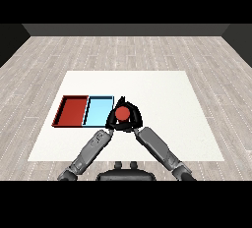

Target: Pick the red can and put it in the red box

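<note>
Nearest to me were the two grey forearms, rising from the lower corners of my view and converging toward the middle of the white flat-topped bench [162, 89]. On my feed the left forearm ran up from the lower left and the right one from the lower right, so that together they made a narrow peak.

At that peak sat the small round red can [121, 114], its circular top facing me. The right black hand [136, 119] was curled round the can's right side, holding it. The left black hand [112, 120] was pressed in against the can's left side, but the two dark hands merged into one shape there, and I could not tell whether its fingers were curled or straight.

The can was just beside the right edge of the shallow light blue rectangular tray [97, 110], with the left black hand overlapping that tray's near right corner as I saw it. I could not tell whether it stood on the bench or hung above it.

To the left of the blue tray, touching it side by side, lay the shallow red rectangular tray [72, 110]. It held nothing that I could see. The can was apart from it, with the whole blue tray between them.

Beyond the bench stretched a pale grey planked floor [123, 50], ending at a dark wall.
</note>
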